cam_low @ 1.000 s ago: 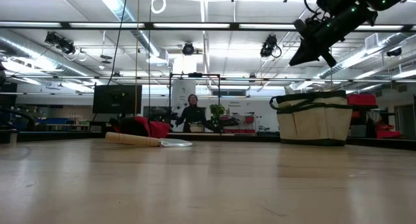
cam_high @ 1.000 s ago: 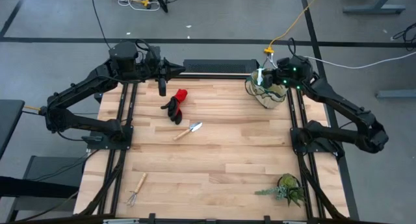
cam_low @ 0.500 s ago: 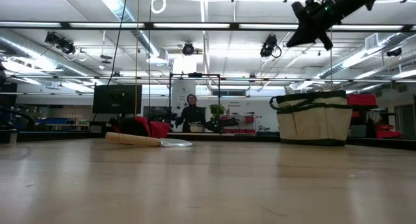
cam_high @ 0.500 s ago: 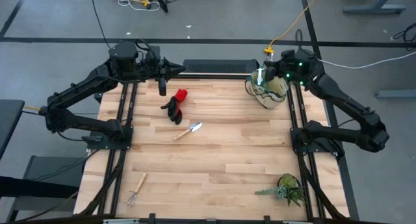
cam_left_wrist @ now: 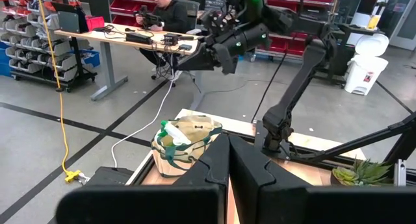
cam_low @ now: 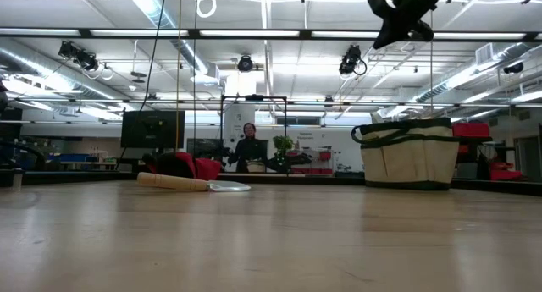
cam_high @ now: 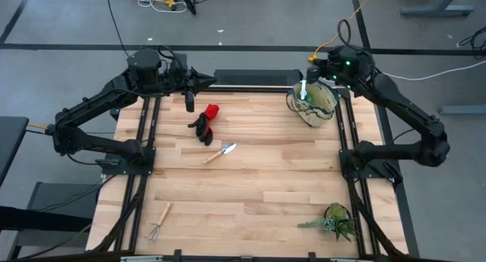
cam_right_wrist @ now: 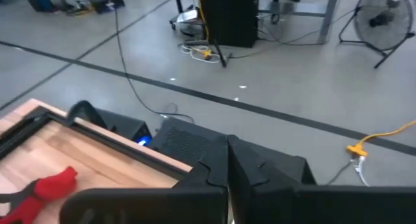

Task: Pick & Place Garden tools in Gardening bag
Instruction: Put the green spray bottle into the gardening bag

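Rising and pulling back, the right gripper (cam_high: 319, 64), clenched empty, is now hovering behind the gardening bag (cam_high: 312, 104). Left gripper (cam_high: 206, 81), also clenched empty, is hanging behind the gloves (cam_high: 205, 123).

A light wooden table (cam_high: 258, 194) carried gloves (cam_high: 205, 124), a trowel (cam_high: 221, 153) and a rake (cam_high: 159, 221). A bag (cam_high: 314, 105) and plant (cam_high: 334, 220) sat along its right side.

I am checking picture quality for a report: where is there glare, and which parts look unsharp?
Low view: ceiling strip lights glare brightly; the near table surface is soft, while the gardening bag is sharper. Right wrist view: the red glove and the floor look blurred. High view: even light, only faint shadows beside the trowel.
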You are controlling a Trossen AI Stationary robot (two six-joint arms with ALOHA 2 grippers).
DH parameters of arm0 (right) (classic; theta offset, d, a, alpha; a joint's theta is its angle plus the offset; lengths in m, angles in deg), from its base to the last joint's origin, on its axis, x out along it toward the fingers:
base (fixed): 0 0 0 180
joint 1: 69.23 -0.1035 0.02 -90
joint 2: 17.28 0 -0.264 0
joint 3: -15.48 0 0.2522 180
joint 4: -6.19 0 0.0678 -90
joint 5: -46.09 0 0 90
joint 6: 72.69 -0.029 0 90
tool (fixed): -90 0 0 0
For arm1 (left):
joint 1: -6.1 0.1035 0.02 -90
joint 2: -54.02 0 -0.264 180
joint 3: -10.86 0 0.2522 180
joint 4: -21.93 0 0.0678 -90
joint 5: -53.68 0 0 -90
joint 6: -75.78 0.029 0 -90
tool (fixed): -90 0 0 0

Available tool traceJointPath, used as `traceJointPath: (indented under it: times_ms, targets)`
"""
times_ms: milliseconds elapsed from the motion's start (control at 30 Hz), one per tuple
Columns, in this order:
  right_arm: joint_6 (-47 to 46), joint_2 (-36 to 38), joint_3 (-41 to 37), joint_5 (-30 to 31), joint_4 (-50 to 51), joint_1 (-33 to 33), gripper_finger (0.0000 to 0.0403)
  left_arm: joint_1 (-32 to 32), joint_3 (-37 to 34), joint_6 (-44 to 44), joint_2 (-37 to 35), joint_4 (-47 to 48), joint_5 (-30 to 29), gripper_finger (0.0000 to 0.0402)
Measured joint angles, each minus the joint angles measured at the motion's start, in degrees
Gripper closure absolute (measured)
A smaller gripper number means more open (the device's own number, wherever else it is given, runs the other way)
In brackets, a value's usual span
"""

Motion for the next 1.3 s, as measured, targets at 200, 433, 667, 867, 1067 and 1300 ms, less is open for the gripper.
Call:
traceJointPath:
  times_ms: [200,433,667,867,1067,1300]
  targets:
    - [0.0,-4.0,0.4,2.3,0.1,-2.6,0.0403,0.0,0.0,0.0,0.0,0.0,0.0,0.0390]
    - [-1.6,-8.4,0.4,-7.1,-1.7,-3.3,0.0400,0.0,0.0,0.0,0.0,0.0,0.0,0.0390]
    - [-1.9,-11.2,0.4,-5.3,-0.2,-4.3,0.0345,0.0,0.0,0.1,0.0,0.0,-0.1,0.0390]
    - [-2.0,-13.0,0.4,2.9,2.7,-6.3,0.0255,0.0,0.0,0.1,0.0,0.0,-1.2,0.0390]
    - [-5.1,-14.6,0.4,6.0,4.9,-7.8,0.0178,0.0,0.0,0.1,0.0,0.0,-1.6,0.0390]
    - [-11.6,-17.2,0.4,10.9,11.6,-8.1,0.0156,0.0,0.0,0.0,0.0,0.0,-1.6,0.0390]
